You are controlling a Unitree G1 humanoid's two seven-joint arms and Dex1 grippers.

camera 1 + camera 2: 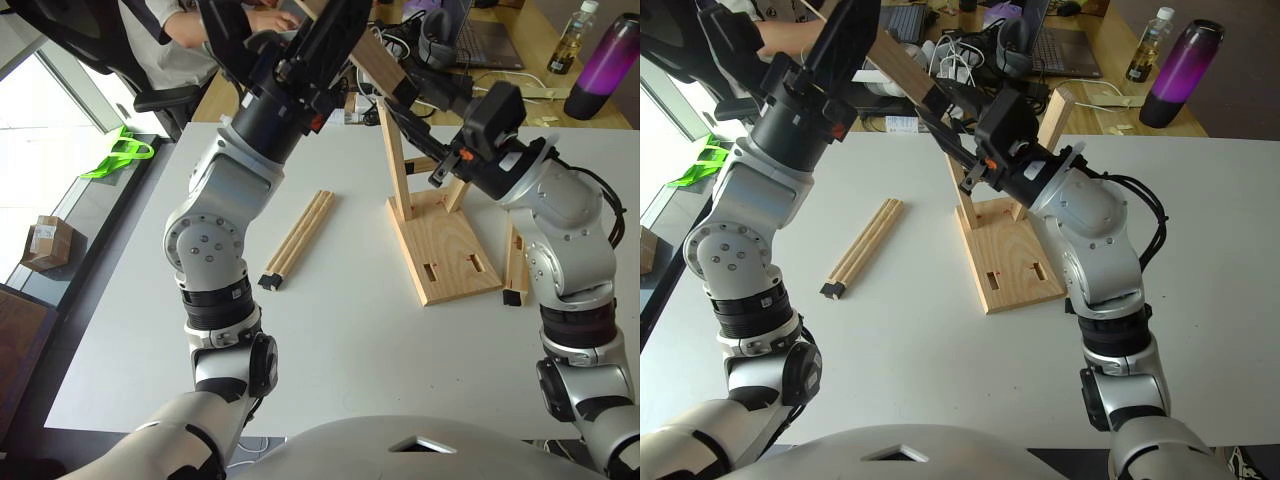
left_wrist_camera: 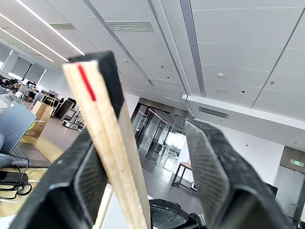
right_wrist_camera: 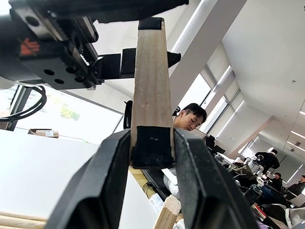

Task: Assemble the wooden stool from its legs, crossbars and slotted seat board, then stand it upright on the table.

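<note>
A wooden leg [image 1: 385, 70] with a black end cap hangs in the air above the table's far side. My right gripper [image 1: 405, 95] is shut on its capped end [image 3: 151, 148]. My left gripper [image 1: 335, 25] is open around the other end, where the leg [image 2: 109, 143] lies against one finger [image 2: 90, 181] and a gap separates it from the other. The slotted seat board [image 1: 450, 250] lies flat below, with two tall legs standing at its far edge. Two wooden pieces [image 1: 300, 238] lie together on the table to the left. Another piece [image 1: 515, 265] lies beside the board under my right arm.
Behind the white table [image 1: 350, 340] stands a desk with a laptop [image 1: 480, 40], cables, a purple bottle [image 1: 605, 65] and a clear bottle [image 1: 568, 40]. A green object [image 1: 120, 155] lies past the table's left edge.
</note>
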